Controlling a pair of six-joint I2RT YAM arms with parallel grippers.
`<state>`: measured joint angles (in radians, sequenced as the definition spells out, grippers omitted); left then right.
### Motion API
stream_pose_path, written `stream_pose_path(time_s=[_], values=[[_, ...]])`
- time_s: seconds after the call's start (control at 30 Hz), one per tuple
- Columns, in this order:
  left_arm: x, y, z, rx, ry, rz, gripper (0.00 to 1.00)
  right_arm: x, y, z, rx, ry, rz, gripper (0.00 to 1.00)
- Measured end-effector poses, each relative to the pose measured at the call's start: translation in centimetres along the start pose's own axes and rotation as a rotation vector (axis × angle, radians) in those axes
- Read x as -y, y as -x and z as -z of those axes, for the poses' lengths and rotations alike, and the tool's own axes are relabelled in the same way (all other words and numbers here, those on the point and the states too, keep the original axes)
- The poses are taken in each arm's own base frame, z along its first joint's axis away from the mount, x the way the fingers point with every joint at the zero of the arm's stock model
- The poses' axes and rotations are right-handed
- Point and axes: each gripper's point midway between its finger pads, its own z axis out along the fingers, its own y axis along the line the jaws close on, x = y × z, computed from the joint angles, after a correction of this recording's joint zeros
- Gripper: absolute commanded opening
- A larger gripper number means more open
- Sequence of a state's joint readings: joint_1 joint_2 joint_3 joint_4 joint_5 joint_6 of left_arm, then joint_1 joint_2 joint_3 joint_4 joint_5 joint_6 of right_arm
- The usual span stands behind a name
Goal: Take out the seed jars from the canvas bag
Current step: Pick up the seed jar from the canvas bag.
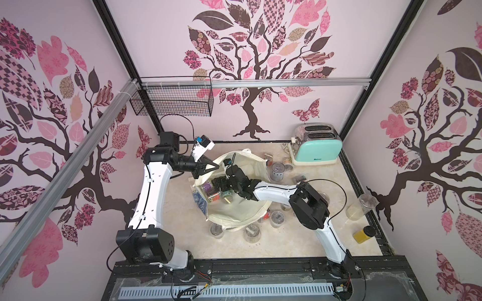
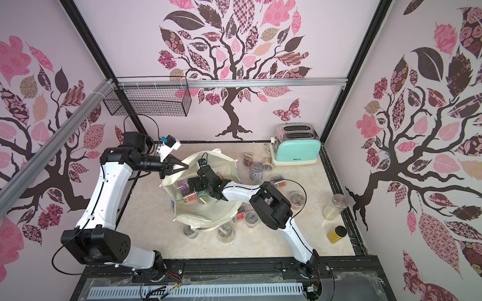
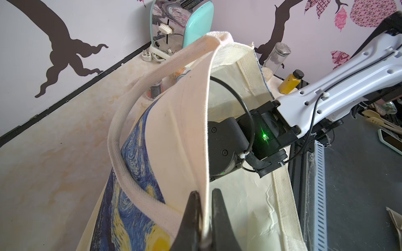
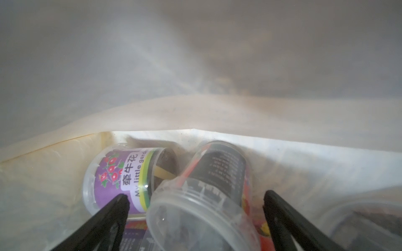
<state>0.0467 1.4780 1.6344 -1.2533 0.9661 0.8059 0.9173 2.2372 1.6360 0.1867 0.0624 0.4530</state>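
1. Seed jars (image 1: 208,188) inside the canvas bag (image 1: 242,215) are largely covered by the right arm in both top views. Only a few coloured labels show past it.
2. The right wrist view shows at least four jars on the bag's floor. One is cut off by the frame edge and too blurred to read.
3. The purple-labelled jar (image 4: 121,178) lies on its side. It is clear plastic, with red flowers and a yellow-green band on its label.
4. The dark-labelled jar (image 4: 208,173) also lies on its side, its clear lid towards the camera and red-orange print along one edge.
5. The right gripper (image 4: 196,195) is deep in the bag with its jaws spread wide. The dark-labelled jar lies between them, and whether either finger touches it cannot be told. One fingertip (image 4: 123,198) sits in front of the purple-labelled jar.
6. The left gripper (image 3: 205,217) pinches the bag's cream rim, its jaws pressed together on the cloth, beside the strap handle (image 3: 121,139).
7. Loose jars (image 1: 251,233) lie on the table (image 1: 182,234) around the bag, some upright and some on their sides.
8. The mint toaster (image 1: 315,148) stands at the back corner, well apart.
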Motion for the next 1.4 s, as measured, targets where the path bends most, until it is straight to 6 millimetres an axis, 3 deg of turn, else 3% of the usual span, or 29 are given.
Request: stream_pose_path(time_s=[0.4, 0.7, 0.93, 1.13, 1.4], values=[[0.1, -0.1, 0.0, -0.003, -0.004, -0.004, 0.0, 2.2, 0.1, -0.4, 0.008, -0.172, 0.004, 0.85], [0.2, -0.2, 0.0, -0.006, -0.006, -0.01, 0.0, 2.7, 0.0, -0.3, -0.001, -0.21, -0.008, 0.73], [0.2, -0.2, 0.0, -0.006, -0.005, -0.012, 0.0, 2.6, 0.1, 0.0, -0.001, -0.193, -0.037, 0.69], [-0.3, 0.0, 0.3, 0.0, 0.018, 0.013, 0.0, 1.9, 0.1, 1.9, -0.037, -0.145, -0.072, 0.68], [-1.6, -0.2, 0.4, 0.008, 0.06, 0.055, 0.0, -0.5, 2.9, 8.0, -0.039, -0.049, -0.091, 0.65]])
